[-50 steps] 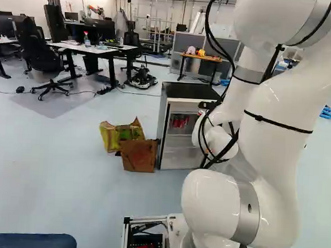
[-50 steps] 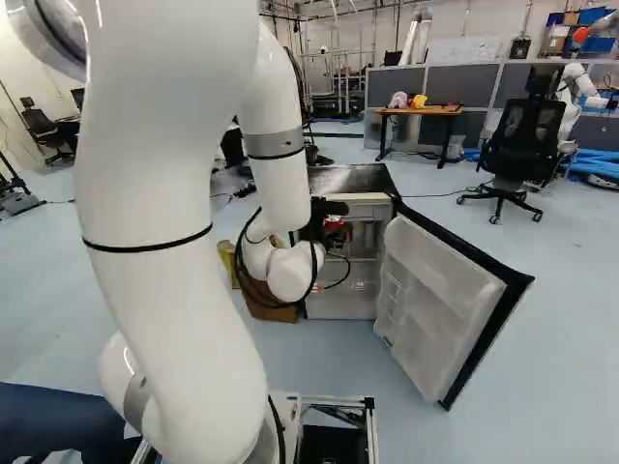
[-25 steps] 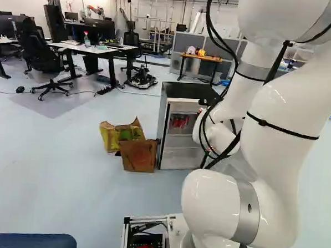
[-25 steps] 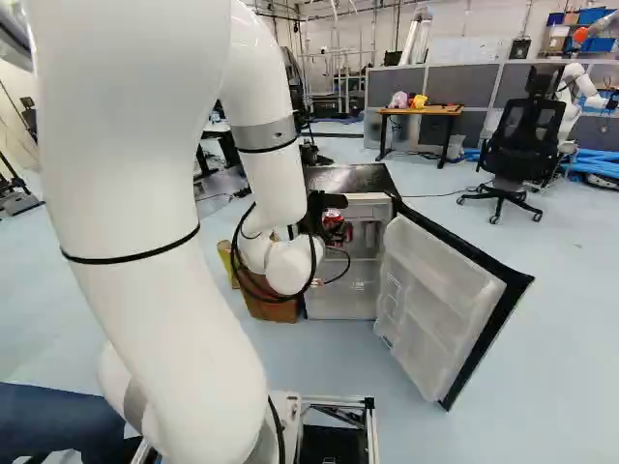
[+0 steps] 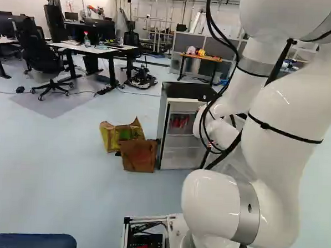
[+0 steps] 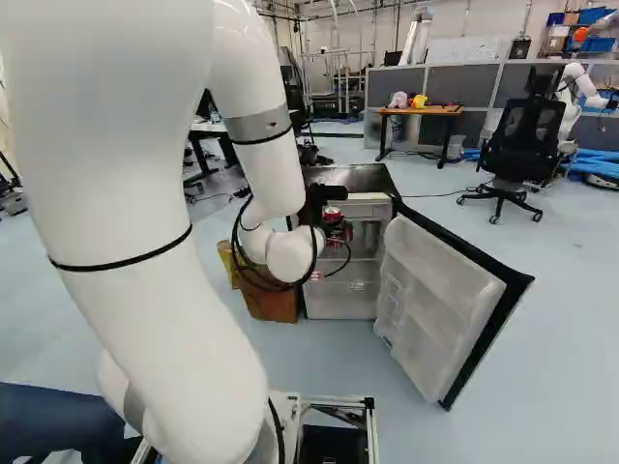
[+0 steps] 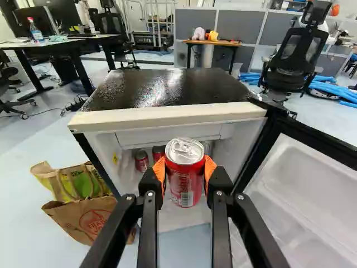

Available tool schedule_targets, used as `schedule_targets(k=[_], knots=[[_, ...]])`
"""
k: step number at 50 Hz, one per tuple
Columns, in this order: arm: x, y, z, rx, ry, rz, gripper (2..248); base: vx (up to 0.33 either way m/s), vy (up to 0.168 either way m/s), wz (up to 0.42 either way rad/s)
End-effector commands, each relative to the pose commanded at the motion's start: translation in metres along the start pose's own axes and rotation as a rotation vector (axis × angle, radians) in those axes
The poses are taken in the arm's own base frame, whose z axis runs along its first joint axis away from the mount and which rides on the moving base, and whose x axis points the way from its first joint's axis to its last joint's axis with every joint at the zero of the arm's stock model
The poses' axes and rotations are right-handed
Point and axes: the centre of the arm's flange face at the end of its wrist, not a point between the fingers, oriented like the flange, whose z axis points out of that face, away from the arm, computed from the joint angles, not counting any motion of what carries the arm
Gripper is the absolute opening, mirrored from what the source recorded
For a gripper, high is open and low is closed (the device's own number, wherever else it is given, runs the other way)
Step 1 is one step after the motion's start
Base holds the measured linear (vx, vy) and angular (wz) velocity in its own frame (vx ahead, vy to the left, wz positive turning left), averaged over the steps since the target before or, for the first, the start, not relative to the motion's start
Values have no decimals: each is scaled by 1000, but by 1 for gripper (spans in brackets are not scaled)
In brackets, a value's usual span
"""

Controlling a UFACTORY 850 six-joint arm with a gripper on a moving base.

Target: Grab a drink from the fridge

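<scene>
In the right base view my gripper [image 6: 317, 205] is before the open fridge [image 6: 350, 179], with a red can [image 6: 332, 215] at its front. The wrist view shows the gripper [image 7: 184, 169] shut on this upright red can [image 7: 185, 181], an orange pad on either side. Behind the held can is the fridge [image 7: 173, 111], its door [image 7: 318, 184] swung wide. Inside, two red cans [image 7: 141, 162] [image 7: 158, 153] stand on a shelf, and part of a silvery can shows behind the held one.
Paper bags [image 5: 139, 155] stand against the fridge's side. The fridge door [image 6: 440, 304] juts toward the base in the right base view. Farther off are a wooden-topped table [image 6: 420, 110], an office chair [image 6: 522, 135], desks [image 5: 97, 50] and another robot [image 6: 578, 82].
The arm has barely moved and is still at the fridge, with the red can held in the gripper. The base and the fridge stay where they were.
</scene>
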Motion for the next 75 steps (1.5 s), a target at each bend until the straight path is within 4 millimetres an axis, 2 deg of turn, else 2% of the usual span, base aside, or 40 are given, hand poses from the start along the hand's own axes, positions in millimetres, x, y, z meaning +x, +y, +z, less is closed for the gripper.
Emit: schedule_targets(k=[75], knots=[[76,-5,47,23,-8,-48,91,0,0,0]])
